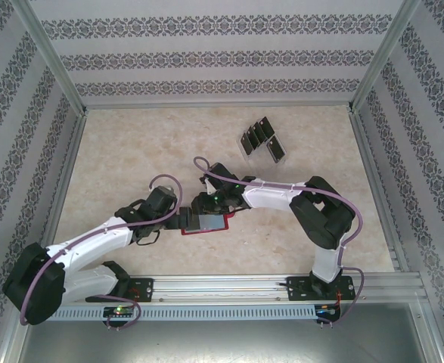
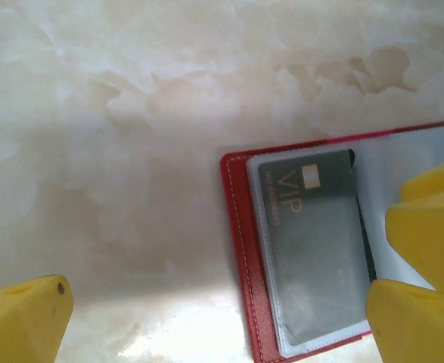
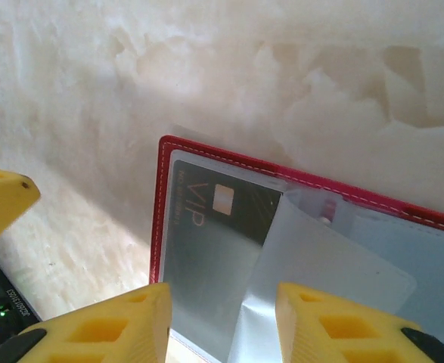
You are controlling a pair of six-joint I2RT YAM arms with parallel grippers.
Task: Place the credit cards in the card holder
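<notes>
The card holder point(image 1: 212, 225) lies open on the table, red rim point(image 2: 238, 249) outside, grey-blue sleeves inside. One dark credit card point(image 2: 312, 234) marked VIP sits under a clear sleeve at its left end point(image 3: 206, 227). My left gripper point(image 2: 218, 318) is open wide, straddling the holder's left edge point(image 1: 182, 220). My right gripper point(image 3: 223, 318) hovers low over the sleeves point(image 1: 209, 206), jaws apart, with a loose clear page point(image 3: 320, 265) and the card below the gap. Several more credit cards point(image 1: 261, 141) stand in a clear slotted stand at the back.
The right gripper's yellow fingers point(image 2: 433, 219) sit over the holder's right part in the left wrist view. A left finger point(image 3: 2, 200) shows at the right wrist view's left edge. Patterned walls and metal rails point(image 1: 229, 106) fence the marble table.
</notes>
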